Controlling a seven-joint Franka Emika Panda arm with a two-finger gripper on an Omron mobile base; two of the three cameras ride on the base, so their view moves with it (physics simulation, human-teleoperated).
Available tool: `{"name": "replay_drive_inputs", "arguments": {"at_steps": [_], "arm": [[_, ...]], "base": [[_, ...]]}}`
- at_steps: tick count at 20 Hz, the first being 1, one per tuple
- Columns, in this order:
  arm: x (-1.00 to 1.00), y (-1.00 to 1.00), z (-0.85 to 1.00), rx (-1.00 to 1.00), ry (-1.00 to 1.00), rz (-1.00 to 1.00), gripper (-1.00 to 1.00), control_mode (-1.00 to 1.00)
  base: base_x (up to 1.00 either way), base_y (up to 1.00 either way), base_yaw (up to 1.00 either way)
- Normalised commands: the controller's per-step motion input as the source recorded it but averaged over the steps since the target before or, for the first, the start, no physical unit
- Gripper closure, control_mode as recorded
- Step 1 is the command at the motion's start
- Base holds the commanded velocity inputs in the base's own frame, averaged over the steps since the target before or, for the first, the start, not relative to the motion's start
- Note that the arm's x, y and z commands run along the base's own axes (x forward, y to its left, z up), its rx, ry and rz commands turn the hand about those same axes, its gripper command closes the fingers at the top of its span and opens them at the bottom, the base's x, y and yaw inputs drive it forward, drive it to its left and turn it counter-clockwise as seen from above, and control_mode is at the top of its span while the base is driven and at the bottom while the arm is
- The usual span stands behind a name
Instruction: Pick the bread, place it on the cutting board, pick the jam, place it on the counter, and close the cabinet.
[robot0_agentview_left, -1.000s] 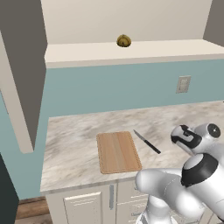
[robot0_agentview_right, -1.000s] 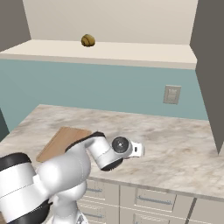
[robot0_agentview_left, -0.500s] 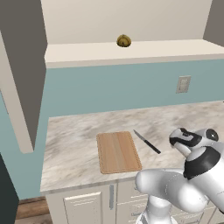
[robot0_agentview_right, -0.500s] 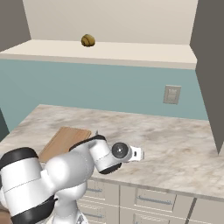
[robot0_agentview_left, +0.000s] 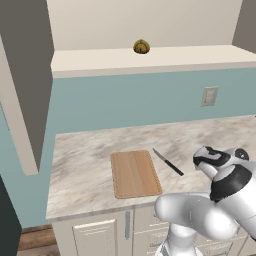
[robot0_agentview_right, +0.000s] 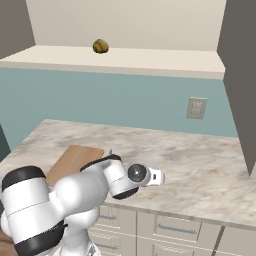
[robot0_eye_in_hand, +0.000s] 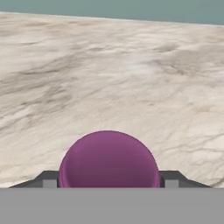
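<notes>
My hand (robot0_eye_in_hand: 108, 186) grips the jam (robot0_eye_in_hand: 108, 160) low over bare bench (robot0_eye_in_hand: 131, 74), right of the board (robot0_agentview_left: 135, 173). If I let go too high, the round jar could roll toward the near edge. The bread (robot0_agentview_left: 141, 47) sits on the cabinet (robot0_agentview_left: 150, 59) shelf, easy to forget
</notes>
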Motion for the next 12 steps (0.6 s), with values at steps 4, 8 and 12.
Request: {"name": "replay_drive_inputs", "arguments": {"at_steps": [4,8,12], "arm": [[0.0,0.0,-0.21,0.0,0.0,0.0,1.0,-1.0],[0.0,0.0,-0.24,0.0,0.0,0.0,1.0,-1.0],[0.0,0.0,-0.21,0.0,0.0,0.0,1.0,-1.0]], "base": [[0.0,0.0,0.0],[0.0,0.0,0.0],[0.0,0.0,0.0]]}}
